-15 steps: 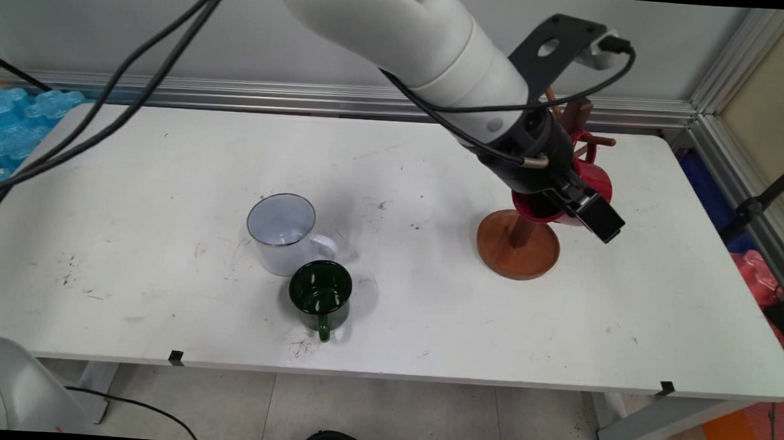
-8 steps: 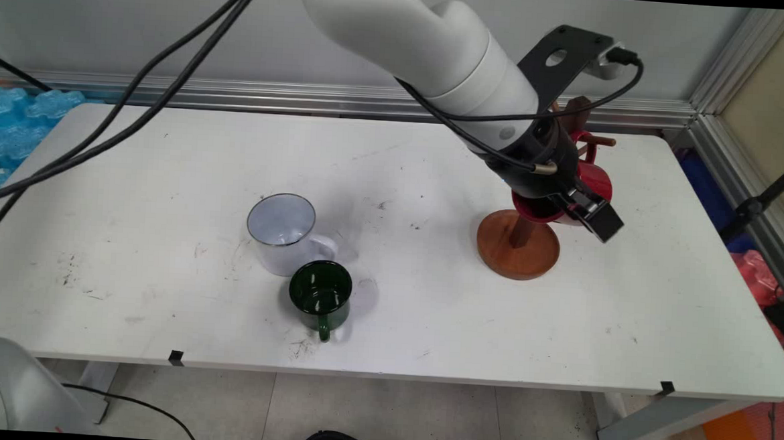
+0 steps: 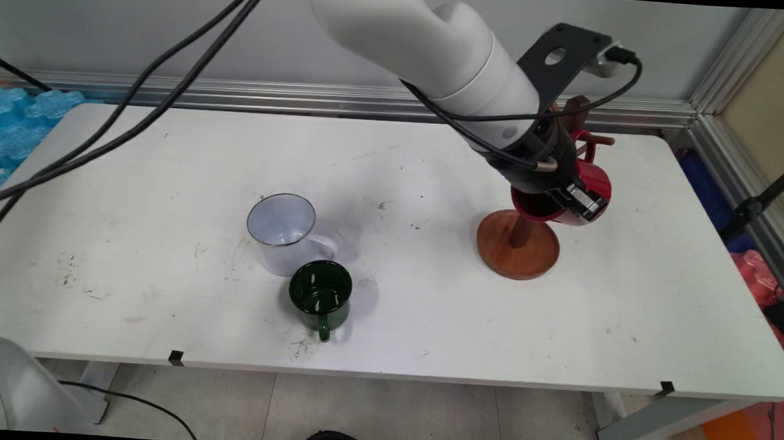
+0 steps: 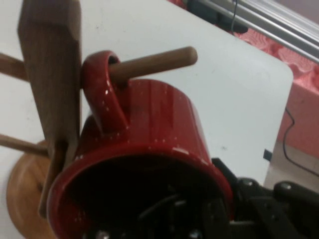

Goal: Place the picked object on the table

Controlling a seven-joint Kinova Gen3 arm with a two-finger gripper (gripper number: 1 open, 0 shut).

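Fingers: whether spread or clamped cannot be told from either view. Main view: the gripper (image 3: 584,204) is seen at the rim of the red mug (image 3: 598,182), which hangs on the wooden mug tree (image 3: 518,250) at about 2 o'clock on the white table (image 3: 166,168). A white mug (image 3: 281,231) stands upright towards 8 o'clock of the tree, well apart from it, with a green mug (image 3: 319,295) just beside it at its 5 o'clock. Neither of these is hung. Hand view: the red mug's handle (image 4: 99,94) is seen threaded over a peg (image 4: 154,62), whose tip sticks out past it towards 2 o'clock. The upright post (image 4: 50,64) stands at 10 o'clock. The mug's mouth faces the camera, with black linkage close against the rim at 5 o'clock.
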